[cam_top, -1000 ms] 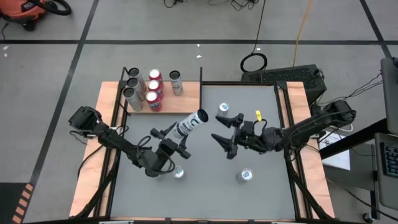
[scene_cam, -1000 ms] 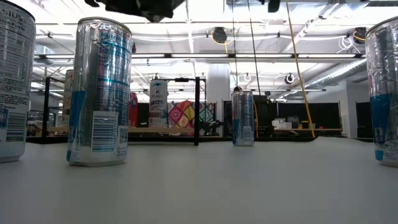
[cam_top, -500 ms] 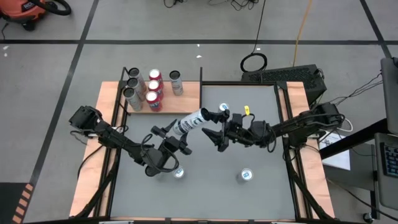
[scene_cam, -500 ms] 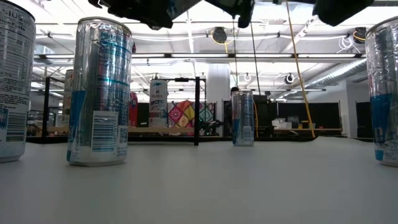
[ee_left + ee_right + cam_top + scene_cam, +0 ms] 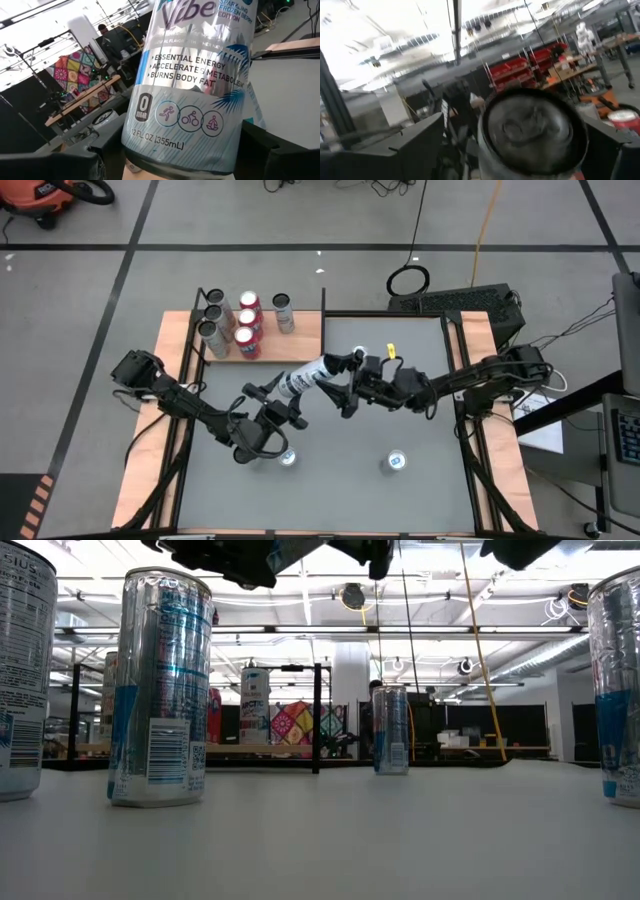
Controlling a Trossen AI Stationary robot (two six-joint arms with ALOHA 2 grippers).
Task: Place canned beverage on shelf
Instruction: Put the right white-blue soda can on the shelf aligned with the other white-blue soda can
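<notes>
High view: the left gripper (image 5: 283,402) pinches the lower body of a silver-and-white beverage can with blue print (image 5: 305,376), held tilted above the middle of the grey tabletop (image 5: 420,420). The right gripper (image 5: 345,385) has its fingers spread wide on either side of the can's top end; whether they touch it cannot be told. The light-brown wood-grain shelf with black posts (image 5: 300,330) sits at the table's far left corner, well apart from the held can, carrying seven upright cans (image 5: 240,322). Four more silver cans stand on the tabletop, one partly hidden behind the right gripper.

Low view: both grippers are cut off at the upper edge as dark shapes, and the held can is not clearly seen. Silver cans stand near the camera, two cropped by the edges. The shelf's black posts (image 5: 316,718) show far back.

Left wrist view: the held can fills the picture, its base visible between the dark fingers (image 5: 285,155).

Right wrist view: the can's top end, blurred, lies between the spread fingers (image 5: 417,145).
</notes>
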